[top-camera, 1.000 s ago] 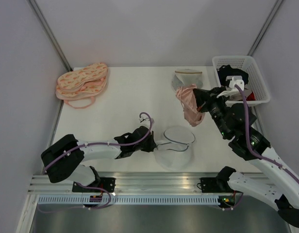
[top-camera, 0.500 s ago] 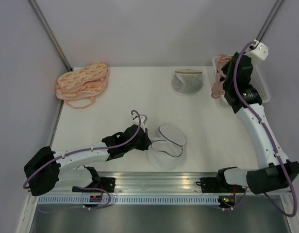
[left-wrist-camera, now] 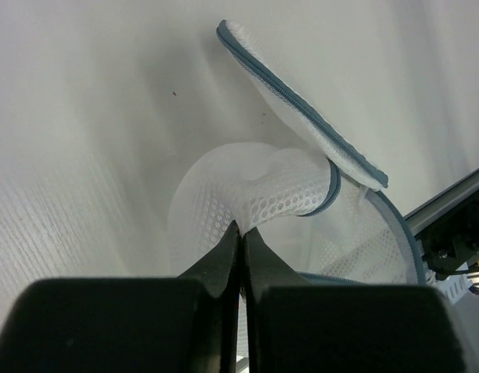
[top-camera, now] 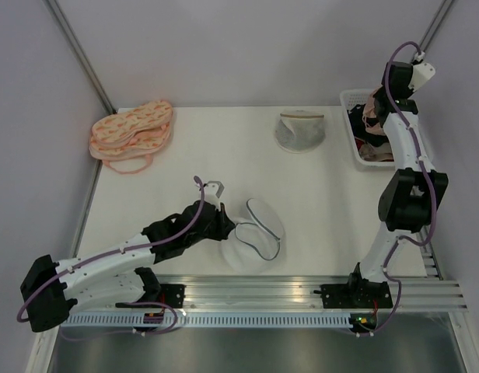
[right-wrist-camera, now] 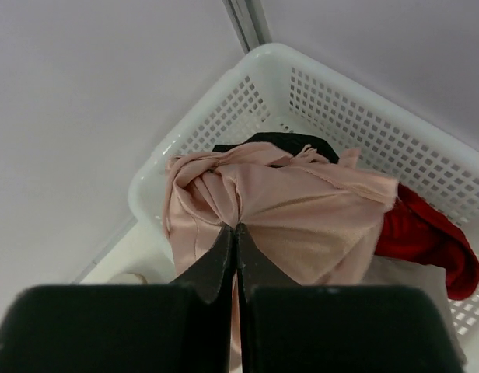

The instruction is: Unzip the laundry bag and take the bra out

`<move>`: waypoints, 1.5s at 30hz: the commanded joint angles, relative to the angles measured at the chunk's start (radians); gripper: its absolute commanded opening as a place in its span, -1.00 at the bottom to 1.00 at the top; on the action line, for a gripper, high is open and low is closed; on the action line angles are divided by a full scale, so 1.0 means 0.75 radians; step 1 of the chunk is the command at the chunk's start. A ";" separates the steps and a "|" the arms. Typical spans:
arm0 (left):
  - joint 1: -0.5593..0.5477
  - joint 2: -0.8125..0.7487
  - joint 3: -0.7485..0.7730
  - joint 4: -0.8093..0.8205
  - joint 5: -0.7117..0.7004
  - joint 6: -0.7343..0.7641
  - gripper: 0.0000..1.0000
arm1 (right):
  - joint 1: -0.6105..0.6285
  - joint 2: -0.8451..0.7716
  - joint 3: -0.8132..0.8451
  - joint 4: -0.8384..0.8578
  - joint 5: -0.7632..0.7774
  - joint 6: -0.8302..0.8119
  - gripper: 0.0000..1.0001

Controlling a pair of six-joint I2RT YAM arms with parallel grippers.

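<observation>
Pink fabric bunches under the right hand (right-wrist-camera: 233, 233), its fingers pinched tight on the bra (right-wrist-camera: 286, 210). A second ago we had that hand high over the bench (top-camera: 224, 148), just beside the grey mesh bag (top-camera: 300, 130), with the bra dangling. Now the arm stands stretched out at the far right corner and the bra hangs over the white basket (right-wrist-camera: 364, 116), above a black garment (right-wrist-camera: 270, 141) and a red one (right-wrist-camera: 426, 249).

The left hand (left-wrist-camera: 239, 233) is closed narrow on a fold of mesh of the laundry bag (top-camera: 251, 237). It has dragged the bag a little left, toward the near edge. The bag lies on the bench with its zip undone and its flap hinged up. We see nothing pink inside it.

We judge both steps done: the bag is open and the bra is out and well apart from it. Only a release into the basket seems left.
</observation>
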State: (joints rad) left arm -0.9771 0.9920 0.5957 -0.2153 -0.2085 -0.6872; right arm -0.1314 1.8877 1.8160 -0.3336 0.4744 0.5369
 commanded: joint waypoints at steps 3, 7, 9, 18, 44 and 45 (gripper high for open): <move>0.002 -0.104 -0.001 -0.046 -0.037 -0.004 -0.95 | -0.009 0.197 0.043 -0.067 0.014 0.014 -0.99; 0.006 -0.116 -0.023 -0.067 -0.068 -0.010 -0.95 | -0.009 0.244 0.025 -0.058 -0.041 0.014 -0.87; 0.006 -0.112 -0.029 -0.069 -0.086 -0.014 -0.95 | -0.011 0.216 0.025 -0.034 -0.084 -0.018 -0.23; 0.012 -0.102 -0.080 -0.071 -0.190 -0.043 -0.95 | 0.075 -0.052 0.066 -0.054 -0.117 -0.178 0.96; 0.153 -0.026 -0.185 0.205 -0.276 -0.018 0.74 | 1.051 -1.173 -1.558 0.275 -0.593 0.037 0.96; 0.155 -0.030 -0.177 0.205 -0.280 -0.016 0.90 | 1.051 -1.210 -1.576 0.269 -0.618 0.037 0.96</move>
State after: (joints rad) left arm -0.8715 0.9756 0.4484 -0.1619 -0.4202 -0.7231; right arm 0.6514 1.0767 0.6659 -0.1856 0.0719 0.5350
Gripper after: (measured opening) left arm 0.835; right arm 0.976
